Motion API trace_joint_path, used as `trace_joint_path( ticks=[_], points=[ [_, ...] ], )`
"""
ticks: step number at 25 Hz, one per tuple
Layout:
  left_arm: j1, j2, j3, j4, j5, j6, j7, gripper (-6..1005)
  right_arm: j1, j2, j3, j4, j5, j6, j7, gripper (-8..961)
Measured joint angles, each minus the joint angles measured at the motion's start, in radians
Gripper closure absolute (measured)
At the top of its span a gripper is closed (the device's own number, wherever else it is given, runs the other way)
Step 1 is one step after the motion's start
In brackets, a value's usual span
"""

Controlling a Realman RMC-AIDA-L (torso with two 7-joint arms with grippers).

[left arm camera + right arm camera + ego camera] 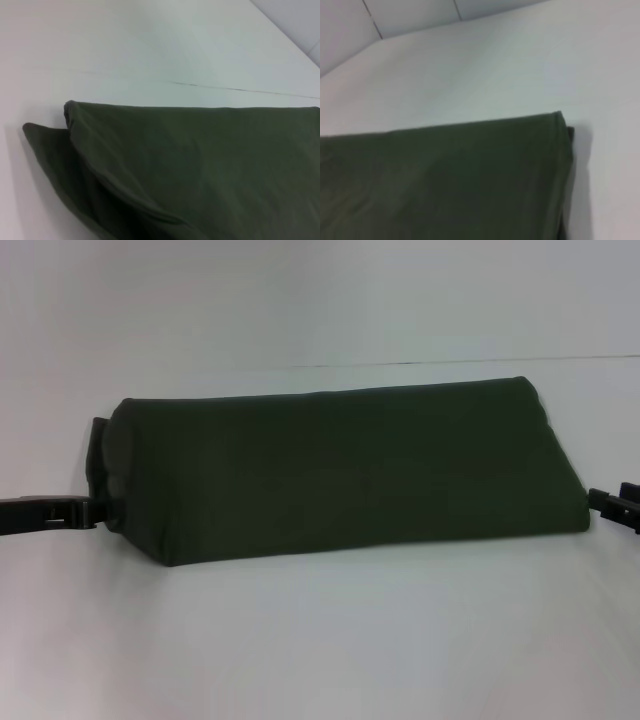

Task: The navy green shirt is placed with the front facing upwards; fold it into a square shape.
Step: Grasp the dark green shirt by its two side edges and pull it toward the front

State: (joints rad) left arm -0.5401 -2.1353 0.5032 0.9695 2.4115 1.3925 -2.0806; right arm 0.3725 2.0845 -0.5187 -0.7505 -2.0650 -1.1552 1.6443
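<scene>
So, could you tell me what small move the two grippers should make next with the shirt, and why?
Probably bring one short end over the other: the navy green shirt already lies as a long band on the white table, not a square, with the left gripper and the right gripper at its ends.

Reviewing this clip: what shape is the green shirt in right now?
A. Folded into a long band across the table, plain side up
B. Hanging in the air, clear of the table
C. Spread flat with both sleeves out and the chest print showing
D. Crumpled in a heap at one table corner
A: the navy green shirt lies as a long plain band on the white table, with the left gripper and right gripper at its ends.
</scene>
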Motion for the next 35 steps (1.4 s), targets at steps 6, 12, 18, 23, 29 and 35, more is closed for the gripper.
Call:
trace_joint_path(
  ticks=[6,12,18,23,29,35],
  points=[
    [-0.001,0.000,0.000,0.000,0.000,-0.002,0.000,959,0.034,0.004,-0.001,0.010,-0.063,0.030,0.017,350],
    [-0.004,0.000,0.000,-0.002,0.000,-0.004,0.001,958,0.051,0.007,-0.001,0.022,-0.063,0.045,0.018,351],
    [0.001,0.000,0.000,-0.003,0.000,-0.012,0.001,957,0.058,0.006,-0.018,0.025,-0.065,0.049,0.018,352],
    [0.003,0.001,0.000,-0.012,0.000,-0.017,0.006,957,0.058,0.005,-0.053,0.025,-0.076,0.069,0.018,353],
    [0.003,0.002,0.000,-0.013,0.000,-0.024,0.012,956,0.060,0.005,-0.062,0.025,-0.092,0.081,0.016,354],
    [0.003,0.002,0.000,-0.014,0.000,-0.026,0.013,955,0.062,0.005,-0.064,0.025,-0.094,0.080,0.016,356]
  ],
)
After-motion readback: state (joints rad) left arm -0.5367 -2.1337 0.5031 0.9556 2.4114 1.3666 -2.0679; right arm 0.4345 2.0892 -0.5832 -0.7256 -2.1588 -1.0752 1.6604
